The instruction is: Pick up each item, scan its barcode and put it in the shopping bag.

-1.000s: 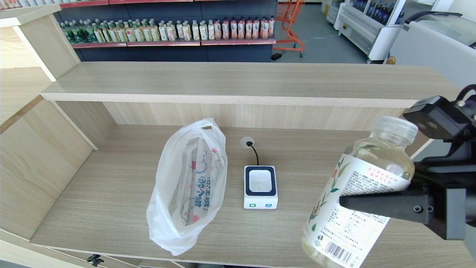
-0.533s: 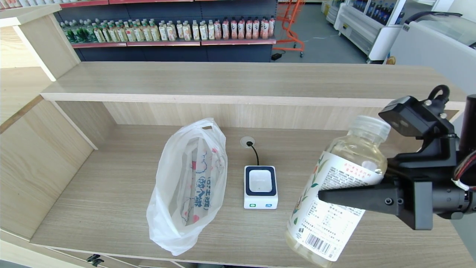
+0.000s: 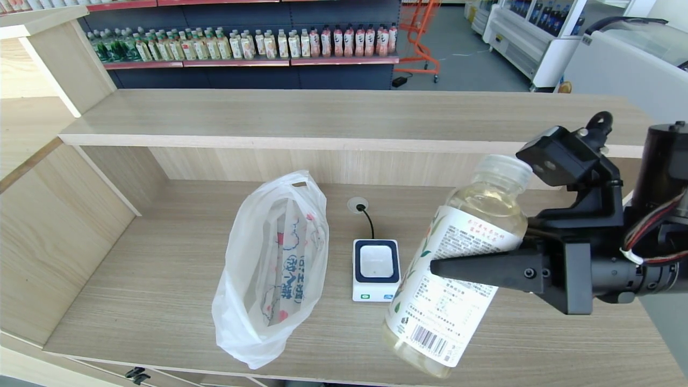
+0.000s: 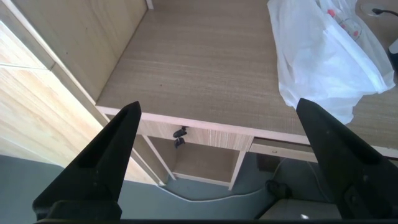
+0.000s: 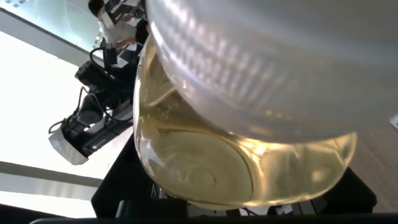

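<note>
**Bottle gripped above the worktop, right of the scanner**

Nearest the front edge, the left fingers [image 4: 106, 168], two dark tapered blades, are spread wide with nothing between them, above the worktop's [image 3: 161, 290] front lip near the bag's lower end. The right fingers [image 3: 484, 271], flat black bars, are clamped around the middle of a clear plastic bottle [image 3: 442, 312]. It is held off the pale wood-grain worktop, tilted with its ribbed cap away from the robot and its base toward the front edge. The bottle holds pale yellow liquid, and its white paper label has a barcode near the base.

Just left of the bottle a small square scanner [image 3: 376, 269] lies flat, white with a dark-framed window. Its black cable [image 3: 368, 220] runs back to a round hole. Left of the scanner a thin, crinkled white plastic bag [image 3: 271, 269] lies with its mouth open and a printed packet inside.

Behind, a raised wooden ledge [image 3: 344, 115] spans the worktop. Beyond it, store shelves [image 3: 242, 45] carry rows of bottles.
</note>
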Controlling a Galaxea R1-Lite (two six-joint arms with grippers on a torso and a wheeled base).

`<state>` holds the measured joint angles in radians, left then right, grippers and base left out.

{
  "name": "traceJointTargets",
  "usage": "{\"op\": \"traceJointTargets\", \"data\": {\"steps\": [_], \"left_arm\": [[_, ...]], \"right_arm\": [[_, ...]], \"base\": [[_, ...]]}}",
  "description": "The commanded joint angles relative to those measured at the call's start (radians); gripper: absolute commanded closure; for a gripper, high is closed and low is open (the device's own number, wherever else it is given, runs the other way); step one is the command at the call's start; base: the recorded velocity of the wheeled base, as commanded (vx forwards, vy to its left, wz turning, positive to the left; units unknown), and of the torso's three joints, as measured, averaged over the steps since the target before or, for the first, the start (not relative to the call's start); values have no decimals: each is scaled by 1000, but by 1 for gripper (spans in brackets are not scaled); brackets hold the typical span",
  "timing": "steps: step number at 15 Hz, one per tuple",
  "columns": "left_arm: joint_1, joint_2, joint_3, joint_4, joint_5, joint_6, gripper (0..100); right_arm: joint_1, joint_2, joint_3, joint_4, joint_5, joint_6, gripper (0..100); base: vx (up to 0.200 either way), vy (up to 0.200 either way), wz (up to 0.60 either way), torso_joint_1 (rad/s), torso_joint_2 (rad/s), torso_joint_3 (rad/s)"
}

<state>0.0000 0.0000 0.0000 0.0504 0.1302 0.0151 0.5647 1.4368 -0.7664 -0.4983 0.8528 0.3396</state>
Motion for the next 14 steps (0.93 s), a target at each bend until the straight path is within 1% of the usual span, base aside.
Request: {"op": "traceJointTargets", "data": {"steps": [1,9,11,12,13,14], "left_arm": [[0,0,0,0,2,0,0],[0,2,0,0,2,0,0],[0,0,0,0,0,0,0],[0,0,0,0,2,0,0],[0,0,0,0,0,0,0],[0,2,0,0,2,0,0]], "right_arm": [[3,17,-1,0,0,-2,100],[12,30,1,-29,-3,-4,100],[6,28,9,-31,-9,-31,100],[-9,31,15,-31,-32,-113,100],[-40,40,18,-31,-80,-226,100],[-83,45,29,-29,-141,-438,100]], "base": [[0,0,0,0,0,0],[0,0,0,0,0,0],[0,0,0,0,0,0],[0,0,0,0,0,0],[0,0,0,0,0,0],[0,0,0,0,0,0]]}}
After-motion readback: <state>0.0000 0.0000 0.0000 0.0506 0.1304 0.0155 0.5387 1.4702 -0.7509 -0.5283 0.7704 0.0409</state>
